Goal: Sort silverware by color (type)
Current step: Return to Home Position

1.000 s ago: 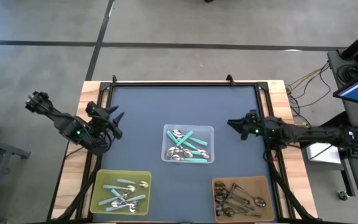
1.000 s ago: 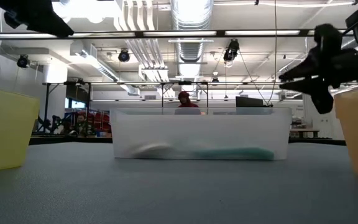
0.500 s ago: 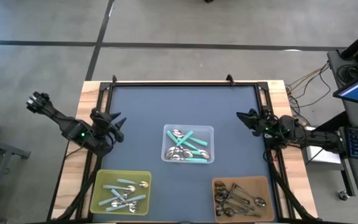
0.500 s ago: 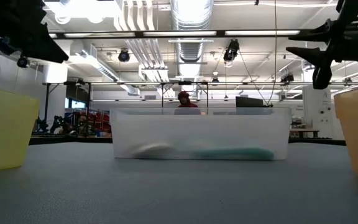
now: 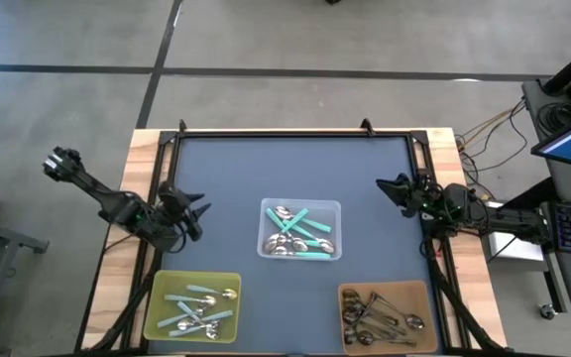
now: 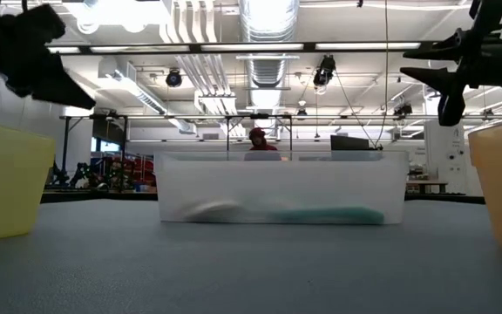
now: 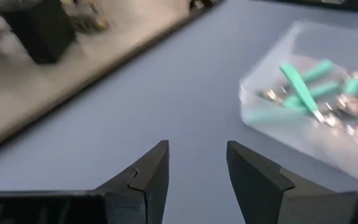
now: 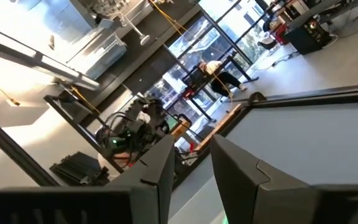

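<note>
Mid-left, the left gripper (image 5: pixel 201 203) points inward, dark fingers (image 7: pixel 148 177) parted and empty. Thin pale spoons (image 5: pixel 191 302) lie in the yellow bin (image 5: pixel 157 283) lower left, teal spoons (image 5: pixel 305 238) in the clear bin (image 5: pixel 266 210) at centre, and dark spoons (image 5: pixel 380 312), perhaps all-metal, in the brown bin (image 5: pixel 347 294) lower right. Mid-right, the right gripper (image 5: pixel 385 185) is likewise parted.

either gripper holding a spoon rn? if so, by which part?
Nothing is held. The left gripper is open and empty at the left edge of the table; the right gripper is open and empty at its right edge.

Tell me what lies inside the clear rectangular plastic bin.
Teal-handled spoons with shiny metal bowls lie piled in the clear bin. Overlaps hide the exact count.
</note>
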You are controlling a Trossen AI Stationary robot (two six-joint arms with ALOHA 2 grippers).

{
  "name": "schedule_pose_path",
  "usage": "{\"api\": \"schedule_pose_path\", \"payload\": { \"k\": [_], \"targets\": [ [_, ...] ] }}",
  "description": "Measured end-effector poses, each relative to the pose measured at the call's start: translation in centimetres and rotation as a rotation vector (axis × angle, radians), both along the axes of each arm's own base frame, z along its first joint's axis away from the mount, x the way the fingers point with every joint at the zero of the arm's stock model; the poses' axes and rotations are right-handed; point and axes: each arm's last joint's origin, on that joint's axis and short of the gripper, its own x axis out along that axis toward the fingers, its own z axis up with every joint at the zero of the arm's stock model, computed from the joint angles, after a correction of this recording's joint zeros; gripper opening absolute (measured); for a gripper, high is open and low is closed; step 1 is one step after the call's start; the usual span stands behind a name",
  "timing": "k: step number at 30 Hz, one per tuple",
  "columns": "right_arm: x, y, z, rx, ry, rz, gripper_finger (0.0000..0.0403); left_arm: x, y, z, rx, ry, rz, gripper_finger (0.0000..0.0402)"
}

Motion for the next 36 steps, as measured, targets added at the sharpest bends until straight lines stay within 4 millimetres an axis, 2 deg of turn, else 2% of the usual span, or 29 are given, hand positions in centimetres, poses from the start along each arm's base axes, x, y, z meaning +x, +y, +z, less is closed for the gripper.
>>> {"api": "schedule_pose_path", "payload": {
  "k": [5, 11, 17, 27, 36],
  "targets": [
    [0.0, 0.0, 0.0, 0.000, 0.000, 0.000, 0.0100, -0.2, -0.1, -1.8, -0.093, 0.028, -0.078, 0.0128],
    [0.0, 0.0, 0.0, 0.000, 0.000, 0.000, 0.0092, -0.3, 0.0, -3.5, -0.084, 0.000, -0.117, 0.0121],
    [0.0, 0.0, 0.1, 0.000, -0.001, 0.000, 0.0087, -1.0, 0.4, -5.6, -0.134, -0.195, -0.203, 0.0121],
    [0.0, 0.0, 0.1, 0.000, -0.001, 0.000, 0.0089, -2.3, 1.6, -3.6, 0.087, -0.298, -0.291, 0.0121],
    [0.0, 0.0, 0.0, 0.000, 0.003, 0.001, 0.0087, -1.9, 2.8, -3.4, 0.154, -0.301, -0.112, 0.0121]
  ]
}}
